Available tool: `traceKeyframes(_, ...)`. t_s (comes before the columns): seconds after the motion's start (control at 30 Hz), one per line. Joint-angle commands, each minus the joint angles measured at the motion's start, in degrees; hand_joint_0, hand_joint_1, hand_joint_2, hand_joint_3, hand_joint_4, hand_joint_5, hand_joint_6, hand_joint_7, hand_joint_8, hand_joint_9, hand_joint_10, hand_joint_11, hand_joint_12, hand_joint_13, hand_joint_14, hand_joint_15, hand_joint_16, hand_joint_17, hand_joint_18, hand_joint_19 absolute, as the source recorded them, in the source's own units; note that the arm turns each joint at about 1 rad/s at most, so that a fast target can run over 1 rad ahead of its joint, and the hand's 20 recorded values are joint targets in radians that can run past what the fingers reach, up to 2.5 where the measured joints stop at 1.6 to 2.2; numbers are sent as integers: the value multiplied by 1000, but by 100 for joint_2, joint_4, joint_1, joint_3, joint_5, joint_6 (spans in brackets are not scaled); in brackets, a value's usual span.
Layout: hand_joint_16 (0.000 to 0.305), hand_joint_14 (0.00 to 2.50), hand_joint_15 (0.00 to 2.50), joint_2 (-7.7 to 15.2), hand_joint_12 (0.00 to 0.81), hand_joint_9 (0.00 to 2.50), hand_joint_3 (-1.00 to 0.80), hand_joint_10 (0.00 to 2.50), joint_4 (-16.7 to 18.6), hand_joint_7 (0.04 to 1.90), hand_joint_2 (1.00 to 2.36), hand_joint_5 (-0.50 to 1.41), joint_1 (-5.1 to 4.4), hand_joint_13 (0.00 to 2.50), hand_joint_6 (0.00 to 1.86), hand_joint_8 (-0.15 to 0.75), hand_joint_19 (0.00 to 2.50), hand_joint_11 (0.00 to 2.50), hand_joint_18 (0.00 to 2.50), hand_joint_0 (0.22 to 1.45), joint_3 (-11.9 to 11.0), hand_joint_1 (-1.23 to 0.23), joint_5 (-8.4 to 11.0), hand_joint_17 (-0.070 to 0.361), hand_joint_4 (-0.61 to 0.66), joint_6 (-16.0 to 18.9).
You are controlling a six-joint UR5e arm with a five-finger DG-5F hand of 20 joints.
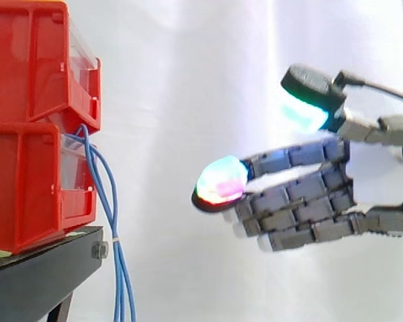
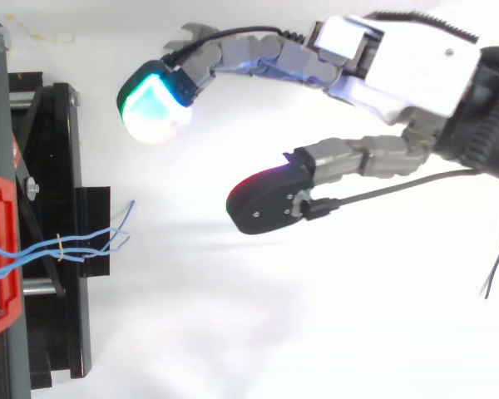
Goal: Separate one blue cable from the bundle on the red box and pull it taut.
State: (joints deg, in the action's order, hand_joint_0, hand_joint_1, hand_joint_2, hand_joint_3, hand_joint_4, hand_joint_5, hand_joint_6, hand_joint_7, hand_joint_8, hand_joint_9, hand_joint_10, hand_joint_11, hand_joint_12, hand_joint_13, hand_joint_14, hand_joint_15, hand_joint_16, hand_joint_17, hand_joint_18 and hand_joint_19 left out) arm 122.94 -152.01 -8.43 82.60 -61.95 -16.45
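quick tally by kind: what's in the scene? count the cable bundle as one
red bins: 2 (upper, lower, stacked)
blue cable bundle: 1 (strand count unclear)
black stand: 1
hand: 1 (open, apart from the cables)
Total: 5

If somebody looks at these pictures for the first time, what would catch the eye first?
Most likely the hand, open in mid-air on the right of the side view, with fingertip pads glowing cyan and pink. Next come the two stacked red bins at the left on a black stand, and the thin blue cables hanging down from between them, apart from the hand.
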Motion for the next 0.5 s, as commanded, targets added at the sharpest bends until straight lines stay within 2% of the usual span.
traceKeyframes(0.0, 64, 0, 12, 415, 346, 250, -500, 0, 409, 615, 1000, -221, 0, 52, 501, 219, 0, 0, 0, 389, -24, -561, 17, 144, 150, 72)
traceKeyframes(0.1, 62, 0, 23, 643, 346, 271, -500, 0, 725, 624, 1000, -217, -9, 81, 501, 222, 17, 0, 0, 392, -130, -566, 17, 139, 160, 151)
traceKeyframes(0.27, 60, 0, 29, 801, 348, 309, -500, 0, 787, 635, 1000, -211, -80, 110, 501, 226, 51, 0, 0, 397, -226, -577, 52, 134, 170, 133)
traceKeyframes(0.33, 59, 1, 38, 951, 349, 315, -500, 0, 884, 638, 1000, -209, -97, 123, 501, 228, 60, 0, 0, 398, -261, -579, 78, 134, 174, 125)
traceKeyframes(0.47, 59, 0, 58, 1364, 351, 334, -500, 0, 1015, 642, 1000, -208, -106, 144, 501, 230, 74, 0, 15, 400, -578, -578, 61, 132, 175, 283)
